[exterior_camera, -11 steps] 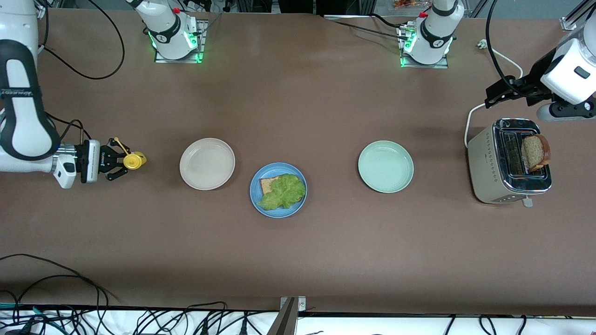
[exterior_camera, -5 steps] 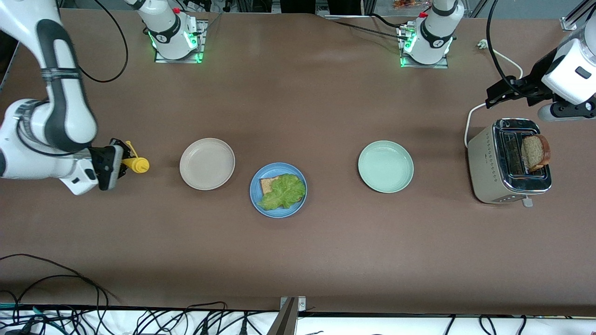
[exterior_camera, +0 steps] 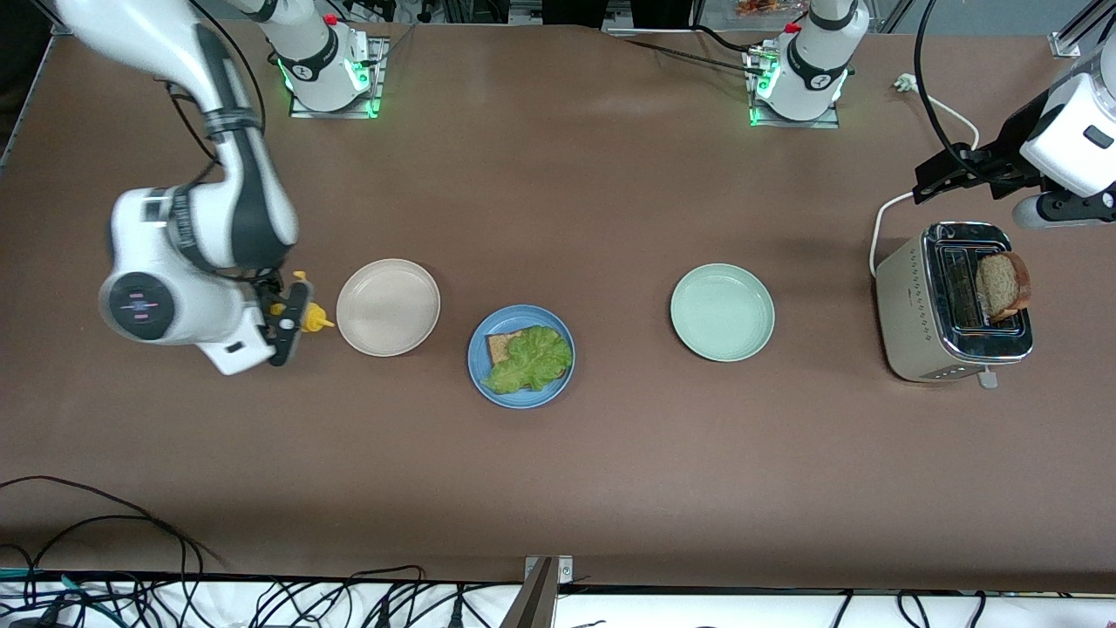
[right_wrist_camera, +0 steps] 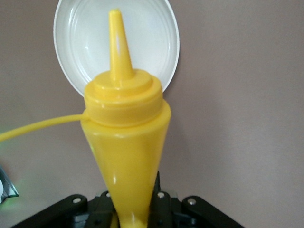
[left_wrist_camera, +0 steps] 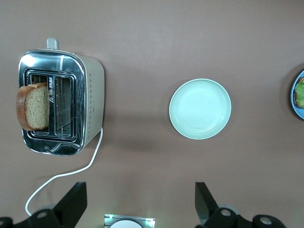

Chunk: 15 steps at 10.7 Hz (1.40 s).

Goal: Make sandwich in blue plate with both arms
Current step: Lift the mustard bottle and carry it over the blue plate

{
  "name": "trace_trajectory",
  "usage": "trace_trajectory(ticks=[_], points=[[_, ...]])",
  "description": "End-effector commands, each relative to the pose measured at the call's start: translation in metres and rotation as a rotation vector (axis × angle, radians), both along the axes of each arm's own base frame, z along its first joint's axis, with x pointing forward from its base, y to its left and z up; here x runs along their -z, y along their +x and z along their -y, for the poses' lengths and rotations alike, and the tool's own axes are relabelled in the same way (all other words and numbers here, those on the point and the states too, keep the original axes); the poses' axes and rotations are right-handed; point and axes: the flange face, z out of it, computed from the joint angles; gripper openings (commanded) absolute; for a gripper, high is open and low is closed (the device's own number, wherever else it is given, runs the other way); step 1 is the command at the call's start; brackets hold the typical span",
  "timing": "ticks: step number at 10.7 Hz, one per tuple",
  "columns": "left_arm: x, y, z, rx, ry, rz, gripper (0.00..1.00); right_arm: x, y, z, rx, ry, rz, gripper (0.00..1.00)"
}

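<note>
The blue plate holds a bread slice with a green lettuce leaf on top. A second bread slice stands up out of the toaster. My right gripper is shut on a yellow squeeze bottle over the table beside the beige plate. In the right wrist view the bottle points its nozzle at that plate. My left gripper hangs open and empty high above the table by the toaster; its view shows the toaster and the bread.
A pale mint-green plate lies between the blue plate and the toaster. The toaster's white cord runs toward the left arm's base. Loose black cables lie along the table edge nearest the front camera.
My right arm has swung the yellow bottle from the right arm's end of the table toward the beige plate, turning its wrist. The left arm has hardly moved.
</note>
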Motion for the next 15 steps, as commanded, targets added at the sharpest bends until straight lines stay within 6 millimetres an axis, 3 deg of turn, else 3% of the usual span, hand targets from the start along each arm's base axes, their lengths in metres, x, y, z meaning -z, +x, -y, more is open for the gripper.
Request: trace_trajectory(ticks=[1,5,10,13,15], points=[[-0.006,0.0,-0.005,-0.008,0.026,0.003,1.0,-0.009,0.0,-0.094,-0.063,-0.256,0.088,0.21],[-0.007,0.0,-0.006,-0.008,0.026,0.004,1.0,0.0,-0.033,-0.2,-0.233,-0.474,0.227,0.21],[-0.006,0.001,-0.006,-0.007,0.026,0.004,1.0,0.031,-0.05,-0.295,-0.429,-0.731,0.408,0.21],[-0.006,0.001,-0.006,-0.008,0.026,0.004,1.0,0.041,-0.053,-0.326,-0.491,-0.82,0.509,0.21],[-0.007,0.0,-0.006,-0.008,0.026,0.004,1.0,0.057,-0.063,-0.34,-0.526,-0.866,0.534,0.21]])
